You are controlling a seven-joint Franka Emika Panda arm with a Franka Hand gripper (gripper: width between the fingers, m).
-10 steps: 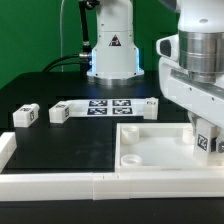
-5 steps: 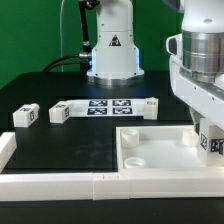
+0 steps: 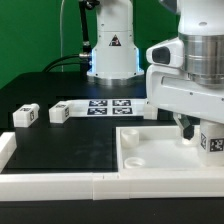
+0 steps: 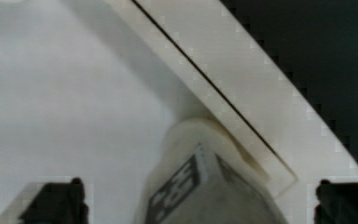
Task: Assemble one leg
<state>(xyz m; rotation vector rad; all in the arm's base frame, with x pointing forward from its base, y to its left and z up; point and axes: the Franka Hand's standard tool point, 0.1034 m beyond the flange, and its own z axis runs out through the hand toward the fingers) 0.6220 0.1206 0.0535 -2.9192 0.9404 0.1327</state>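
The leg [image 3: 211, 140], a small white block with a black-and-white tag, stands at the exterior view's right edge, on the far right part of the white tabletop [image 3: 150, 152]. My gripper [image 3: 199, 133] hangs right over it. One dark finger [image 3: 185, 129] shows on the leg's left. In the wrist view the leg [image 4: 202, 180] lies midway between my two dark fingertips [image 4: 53, 203], with a clear gap on each side, next to the tabletop's raised rim [image 4: 247, 90]. The gripper [image 4: 199, 205] is open and touches nothing that I can see.
Two more white legs [image 3: 26, 116] [image 3: 58, 113] lie on the black table at the left. The marker board [image 3: 105, 106] lies behind them, with another small white block [image 3: 150, 103] at its right end. A white fence [image 3: 60, 185] runs along the front. The robot base [image 3: 112, 50] stands at the back.
The wrist has turned and its housing has swung toward the exterior view's left. The leg stays at the tabletop's right side, with no visible shift since half a second ago.
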